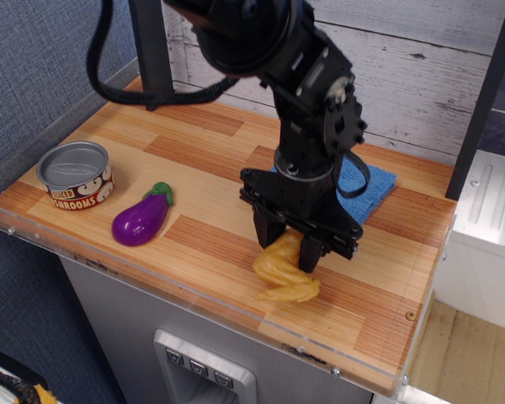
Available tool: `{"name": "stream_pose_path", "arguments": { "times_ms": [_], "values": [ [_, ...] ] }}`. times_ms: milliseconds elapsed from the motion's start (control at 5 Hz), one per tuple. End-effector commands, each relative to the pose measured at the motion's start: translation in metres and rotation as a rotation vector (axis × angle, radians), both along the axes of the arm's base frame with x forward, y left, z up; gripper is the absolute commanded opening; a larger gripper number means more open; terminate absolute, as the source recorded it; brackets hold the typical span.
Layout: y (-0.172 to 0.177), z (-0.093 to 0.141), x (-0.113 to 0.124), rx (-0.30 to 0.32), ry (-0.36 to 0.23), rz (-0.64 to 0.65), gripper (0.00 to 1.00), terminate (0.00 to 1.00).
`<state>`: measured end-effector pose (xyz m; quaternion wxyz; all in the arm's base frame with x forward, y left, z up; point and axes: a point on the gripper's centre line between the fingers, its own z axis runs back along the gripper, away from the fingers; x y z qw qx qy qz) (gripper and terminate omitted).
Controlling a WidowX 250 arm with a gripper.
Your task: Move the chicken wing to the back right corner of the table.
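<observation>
The yellow-tan chicken wing [282, 273] hangs from my gripper [286, 246], low over the front middle-right of the striped wooden table [210, 168]. I cannot tell if the wing's lower end touches the wood. The black gripper is shut on the wing's upper part, one finger on each side. The arm reaches down from the upper left and hides much of the blue folded cloth [374, 185] behind it.
A tin of sliced mushrooms [76, 175] stands at the front left, with a purple eggplant [141, 219] to its right. A clear plastic rim [236, 316] edges the table. Dark posts stand at the back left [151, 50] and the right [484, 93].
</observation>
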<state>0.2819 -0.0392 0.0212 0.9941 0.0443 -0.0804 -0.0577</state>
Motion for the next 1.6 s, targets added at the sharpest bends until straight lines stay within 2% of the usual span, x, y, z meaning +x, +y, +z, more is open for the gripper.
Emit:
{"name": "stream_pose_path", "arguments": {
  "times_ms": [0, 200, 400, 800, 1200, 1400],
  "values": [
    [-0.012, -0.01, 0.001, 0.036, 0.001, -0.047, 0.0, 0.0],
    [-0.011, -0.009, -0.001, 0.044, 0.002, -0.05, 0.0, 0.0],
    [-0.008, -0.007, -0.001, 0.037, 0.003, -0.033, 1.0, 0.0],
    [-0.005, 0.013, -0.002, 0.041, -0.031, -0.015, 1.0, 0.0],
    [-0.001, 0.046, -0.001, 0.019, -0.07, 0.023, 1.0, 0.0],
    [0.005, 0.065, 0.0, 0.015, -0.064, 0.048, 1.0, 0.0]
  ]
}}
